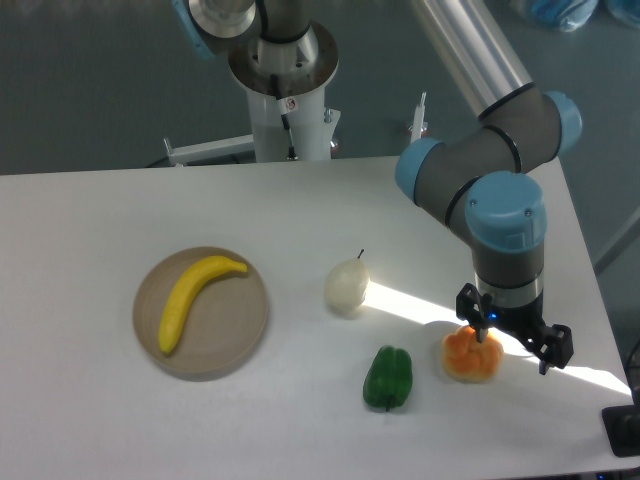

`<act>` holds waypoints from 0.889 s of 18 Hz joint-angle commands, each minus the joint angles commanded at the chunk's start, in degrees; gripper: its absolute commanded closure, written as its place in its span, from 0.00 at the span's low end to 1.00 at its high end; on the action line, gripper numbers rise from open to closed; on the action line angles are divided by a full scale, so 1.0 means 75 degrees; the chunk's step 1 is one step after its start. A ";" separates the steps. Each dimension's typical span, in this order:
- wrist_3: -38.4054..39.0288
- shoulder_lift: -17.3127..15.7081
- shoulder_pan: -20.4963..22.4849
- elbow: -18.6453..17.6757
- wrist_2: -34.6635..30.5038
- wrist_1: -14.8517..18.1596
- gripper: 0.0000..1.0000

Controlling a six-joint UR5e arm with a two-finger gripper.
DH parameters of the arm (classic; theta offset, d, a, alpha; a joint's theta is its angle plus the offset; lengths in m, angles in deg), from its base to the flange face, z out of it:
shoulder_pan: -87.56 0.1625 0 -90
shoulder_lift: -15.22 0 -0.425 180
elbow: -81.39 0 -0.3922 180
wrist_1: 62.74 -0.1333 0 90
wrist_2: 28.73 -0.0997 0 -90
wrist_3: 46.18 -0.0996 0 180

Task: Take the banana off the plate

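The bright yellow banana [196, 298] lies curved on the round tan plate [240, 335] at the left of the white table, its stem end pointing to the back right. My gripper [510, 335] is far to the right, pointing down just above and beside an orange fruit [468, 360]. Its two black fingers stand spread apart and hold nothing. The whole width of the table's middle lies between the gripper and the plate.
A pale round pear-like fruit [346, 286] sits in the middle of the table. A green bell pepper [388, 378] lies in front of it. The robot's base column [288, 110] stands at the table's back edge. The table's right edge is close to the gripper.
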 joint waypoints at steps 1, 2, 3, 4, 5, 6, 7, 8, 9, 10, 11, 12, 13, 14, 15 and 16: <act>-0.0023 0.0000 0.0000 0.0000 -0.0012 0.0000 0.00; -0.0024 0.0000 0.0000 -0.0035 -0.0012 -0.0012 0.00; -0.0024 -0.0012 0.0000 -0.0047 0.0000 -0.0012 0.00; -0.0012 -0.0023 0.0000 -0.0047 0.0000 -0.0012 0.00; 0.0000 -0.0047 0.0000 -0.0035 0.0000 0.0000 0.00; 0.0000 -0.0082 0.0000 -0.0047 0.0000 0.0000 0.00; -0.0012 -0.0117 0.0000 -0.0058 0.0023 0.0000 0.00; 0.0011 -0.0140 0.0000 -0.0082 0.0058 0.0012 0.00; 0.0023 -0.0152 0.0000 -0.0117 0.0070 0.0012 0.00; 0.0023 -0.0176 -0.0012 -0.0152 0.0082 0.0012 0.00; 0.0035 -0.0187 -0.0023 -0.0164 0.0082 0.0012 0.00; 0.0174 -0.0199 -0.0093 -0.0176 0.0082 0.0012 0.00; 0.0419 -0.0199 -0.0210 -0.0187 0.0047 0.0012 0.00; 0.0700 -0.0234 -0.0304 -0.0222 -0.0034 0.0012 0.00; 0.0981 -0.0281 -0.0409 -0.0257 -0.0035 0.0023 0.00; 0.1274 -0.0351 -0.0549 -0.0351 -0.0035 0.0023 0.00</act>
